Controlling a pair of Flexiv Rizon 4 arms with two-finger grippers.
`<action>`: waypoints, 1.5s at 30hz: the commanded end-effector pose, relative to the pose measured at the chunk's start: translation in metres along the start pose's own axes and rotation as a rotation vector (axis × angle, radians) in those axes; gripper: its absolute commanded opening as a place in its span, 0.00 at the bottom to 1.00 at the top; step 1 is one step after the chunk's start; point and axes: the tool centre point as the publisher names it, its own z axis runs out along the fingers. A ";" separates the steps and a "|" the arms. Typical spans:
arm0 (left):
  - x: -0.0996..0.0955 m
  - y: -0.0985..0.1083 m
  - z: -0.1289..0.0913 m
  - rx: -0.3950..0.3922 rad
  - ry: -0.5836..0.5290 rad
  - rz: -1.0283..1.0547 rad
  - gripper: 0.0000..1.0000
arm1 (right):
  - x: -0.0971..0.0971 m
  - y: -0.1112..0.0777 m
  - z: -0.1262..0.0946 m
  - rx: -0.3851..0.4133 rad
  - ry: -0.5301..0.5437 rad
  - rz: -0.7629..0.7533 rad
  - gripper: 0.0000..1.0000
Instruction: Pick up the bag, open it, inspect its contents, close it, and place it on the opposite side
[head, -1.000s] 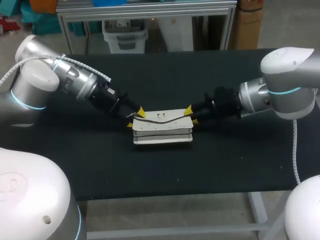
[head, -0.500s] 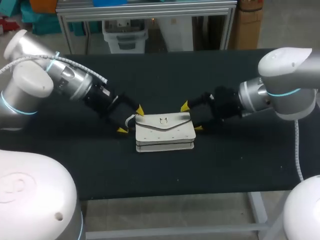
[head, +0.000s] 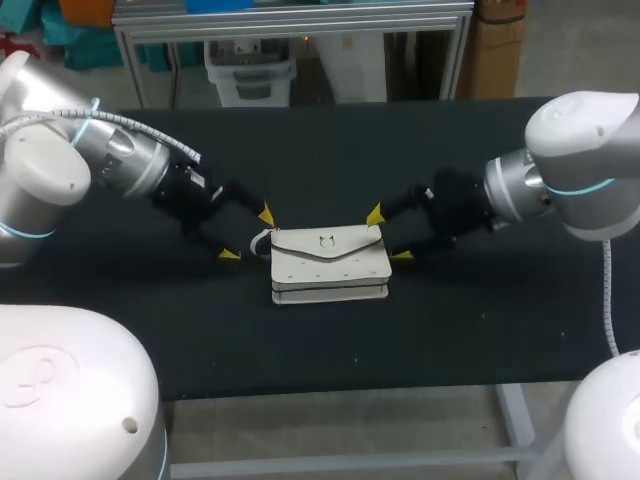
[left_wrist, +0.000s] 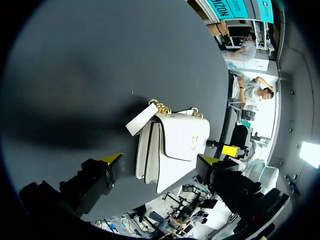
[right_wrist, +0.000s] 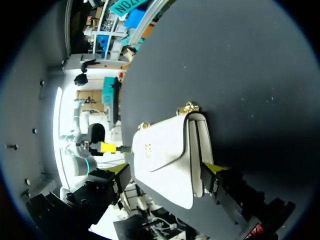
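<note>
Keeping both pairs of jaws wide apart, holding nothing. Pulling left gripper (head: 247, 234) and right gripper (head: 388, 235) back from bag (head: 328, 262), now lying shut in middle of table (head: 450, 330). Likely getting ready for carrying it across.

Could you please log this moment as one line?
bag: on table, flap shut | left hand: open, beside bag | right hand: open, at bag end

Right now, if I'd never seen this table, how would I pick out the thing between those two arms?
Find the wide black table; at its middle, between the two arms' yellow-tipped jaws, sits a small white envelope-flap handbag. It is the only pale thing there, with a gold clasp and gold chain links.
</note>
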 end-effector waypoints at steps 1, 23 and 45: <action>-0.002 0.001 -0.010 0.037 -0.010 -0.016 1.00 | -0.001 -0.004 0.007 0.013 -0.022 0.006 0.78; -0.005 -0.008 -0.018 0.021 -0.032 0.041 1.00 | -0.019 0.001 0.025 0.051 -0.022 0.031 0.00; -0.013 -0.029 -0.044 0.087 -0.230 0.326 1.00 | -0.058 0.043 -0.053 -0.108 -0.153 -0.054 0.00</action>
